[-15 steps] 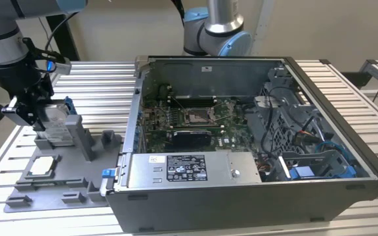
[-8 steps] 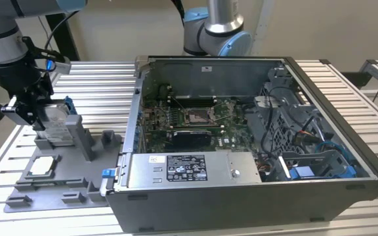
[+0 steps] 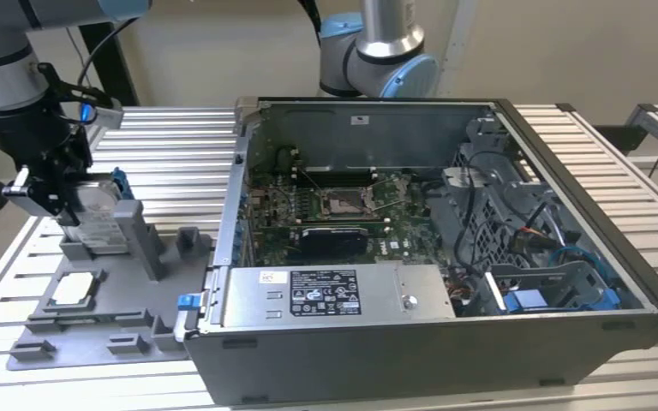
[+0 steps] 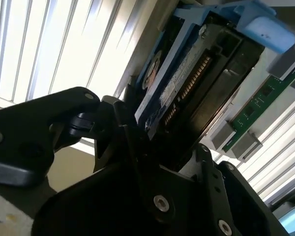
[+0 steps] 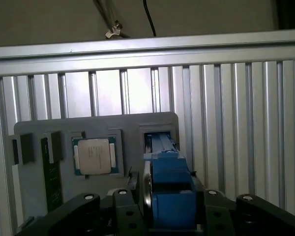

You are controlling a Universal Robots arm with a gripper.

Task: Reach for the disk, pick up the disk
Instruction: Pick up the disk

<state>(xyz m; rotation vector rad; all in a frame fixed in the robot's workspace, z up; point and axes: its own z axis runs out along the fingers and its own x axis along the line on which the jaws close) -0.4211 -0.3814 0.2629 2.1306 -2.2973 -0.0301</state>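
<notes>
The disk (image 3: 100,201) stands on edge in a slot of the grey fixture tray (image 3: 89,338) at the exterior view's left, its silver body and white label framed by a blue carrier. My gripper (image 3: 78,214) comes down over it from above. In the second wrist view the black fingers (image 4: 125,128) press against both faces of the disk (image 4: 187,78), so my gripper (image 4: 162,142) is shut on it. The first wrist view has the disk's blue carrier edge (image 5: 169,182) between the jaws of my gripper (image 5: 169,209), its lower end still in the slot.
A white-topped square chip (image 3: 74,289) (image 5: 96,156) and a green memory stick (image 5: 51,177) lie in the tray. An open computer case (image 3: 421,351) with a grey labelled box (image 3: 323,295) stands to the exterior view's right. A second arm's base (image 3: 375,60) is behind it.
</notes>
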